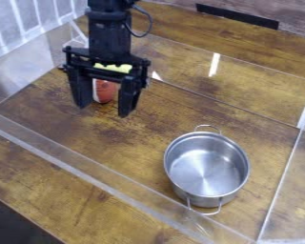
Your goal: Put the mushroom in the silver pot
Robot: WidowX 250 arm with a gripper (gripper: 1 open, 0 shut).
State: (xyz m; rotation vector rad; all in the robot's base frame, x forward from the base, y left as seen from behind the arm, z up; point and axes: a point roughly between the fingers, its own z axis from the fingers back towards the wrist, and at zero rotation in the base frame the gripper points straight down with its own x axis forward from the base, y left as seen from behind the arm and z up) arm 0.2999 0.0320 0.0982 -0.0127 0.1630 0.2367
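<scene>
Presently the claw (104, 99) stands wide open, straddling the mushroom (108, 90) toward the counter's (79, 133) far left corner; the silver pot (206, 167) sits near its front-right edge. No legible markings.

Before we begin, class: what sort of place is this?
Probably a robot test bench: a wooden table walled by clear plastic panels, with a gripper and a silver pot.

Silver pot (206, 167) shiny smooth metal; table (66, 119) grained wood.
</scene>
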